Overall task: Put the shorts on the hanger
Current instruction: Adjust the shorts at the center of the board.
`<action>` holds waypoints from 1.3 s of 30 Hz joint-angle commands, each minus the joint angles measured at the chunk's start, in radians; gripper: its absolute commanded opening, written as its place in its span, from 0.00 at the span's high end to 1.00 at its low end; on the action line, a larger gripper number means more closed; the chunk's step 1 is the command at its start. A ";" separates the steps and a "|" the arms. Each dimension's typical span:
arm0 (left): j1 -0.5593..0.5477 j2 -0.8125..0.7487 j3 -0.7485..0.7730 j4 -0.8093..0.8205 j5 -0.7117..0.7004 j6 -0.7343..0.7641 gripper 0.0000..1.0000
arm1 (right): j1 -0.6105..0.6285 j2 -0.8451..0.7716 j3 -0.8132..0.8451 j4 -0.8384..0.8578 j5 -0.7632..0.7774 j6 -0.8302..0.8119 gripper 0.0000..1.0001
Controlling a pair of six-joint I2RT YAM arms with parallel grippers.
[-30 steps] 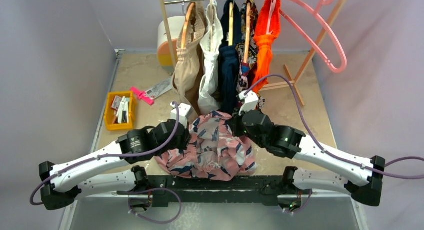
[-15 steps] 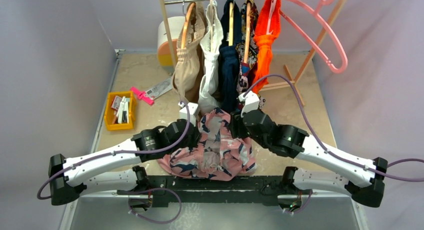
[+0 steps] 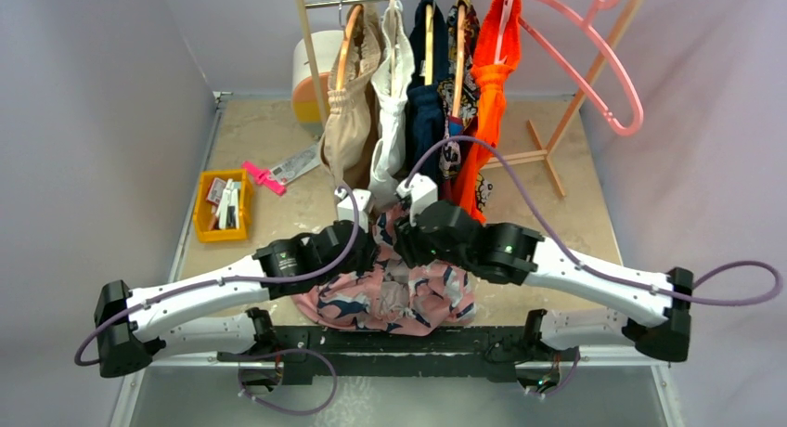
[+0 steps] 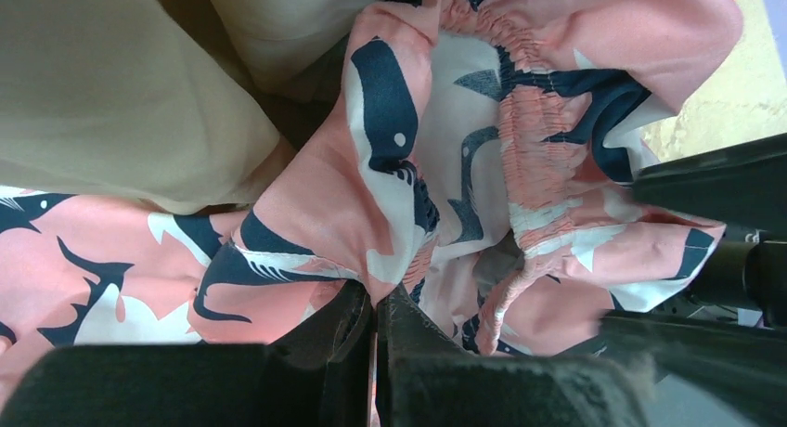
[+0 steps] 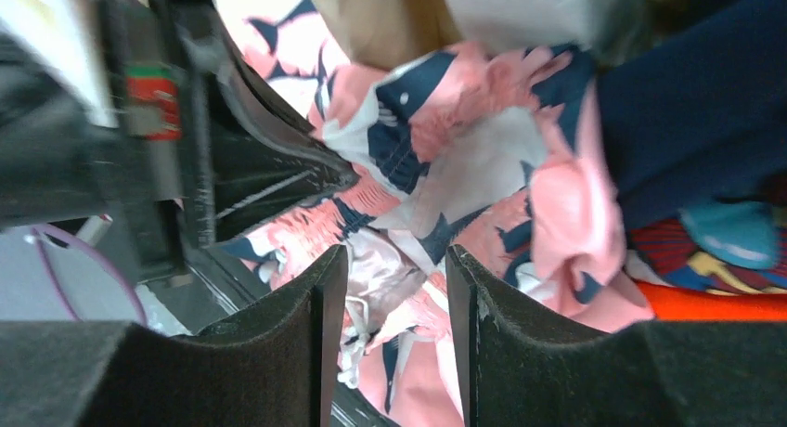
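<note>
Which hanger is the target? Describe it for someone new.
Find the wooden clothes rack at the far edge of the table. At its right end, beyond the orange garment, sits a large pink plastic hanger. It alone is bare; every other hanger carries clothing.

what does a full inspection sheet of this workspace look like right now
surface: mottled tan table, shorts heaped at its near edge
job's things: shorts crumpled; hanger bare, at the right end of the wooden rack
clutter: yellow bin, pink-handled tool, white-and-orange container
grippers: left gripper shut on the shorts; right gripper open, shorts fabric beyond its fingertips
cables: purple cable arcs above the shorts
surroundings: hung garments on the rack; plain walls
</note>
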 commanded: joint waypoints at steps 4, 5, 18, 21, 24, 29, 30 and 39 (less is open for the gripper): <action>0.002 -0.077 -0.016 0.035 -0.034 -0.032 1.00 | 0.019 0.083 -0.024 -0.042 0.035 0.078 0.51; 0.002 -0.085 -0.016 0.029 -0.036 -0.033 1.00 | 0.019 0.092 -0.023 -0.054 0.049 0.091 0.51; 0.002 -0.141 -0.037 0.010 -0.019 -0.037 1.00 | 0.018 0.202 -0.092 -0.087 0.107 0.224 0.39; 0.001 -0.154 -0.040 0.002 -0.023 -0.037 1.00 | 0.018 0.218 -0.090 -0.109 0.153 0.245 0.38; 0.002 -0.163 -0.043 -0.007 -0.028 -0.037 1.00 | 0.019 0.239 -0.081 -0.147 0.221 0.263 0.38; 0.002 -0.167 -0.047 -0.016 -0.031 -0.037 1.00 | 0.018 0.273 -0.087 -0.201 0.287 0.287 0.38; 0.002 -0.169 -0.047 -0.018 -0.033 -0.038 1.00 | 0.018 0.278 -0.090 -0.205 0.292 0.286 0.38; 0.002 -0.173 -0.048 -0.022 -0.036 -0.042 1.00 | 0.019 0.317 -0.079 -0.240 0.327 0.305 0.50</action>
